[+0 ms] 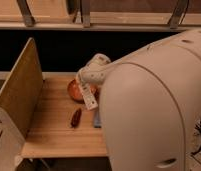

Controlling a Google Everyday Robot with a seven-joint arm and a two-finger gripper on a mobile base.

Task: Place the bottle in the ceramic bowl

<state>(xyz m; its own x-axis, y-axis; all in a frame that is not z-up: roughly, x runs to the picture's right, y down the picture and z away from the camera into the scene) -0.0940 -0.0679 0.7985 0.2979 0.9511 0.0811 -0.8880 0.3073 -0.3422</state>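
Observation:
The slim white-cream bottle (88, 96) hangs tilted in the air, its upper end under my gripper (85, 83) and its lower end pointing toward the table front. It overlaps the right part of the orange-brown ceramic bowl (76, 90), which sits at the back middle of the wooden table (54, 135). My gripper is shut on the bottle's upper end, above the bowl's back rim. My white arm (154, 110) hides the right side of the table.
A dark red-brown oblong item (76, 117) lies on the table in front of the bowl. A blue block (96, 119) lies beside it, partly behind my arm. An upright wooden panel (19, 95) bounds the table's left side. A dark shelf runs behind.

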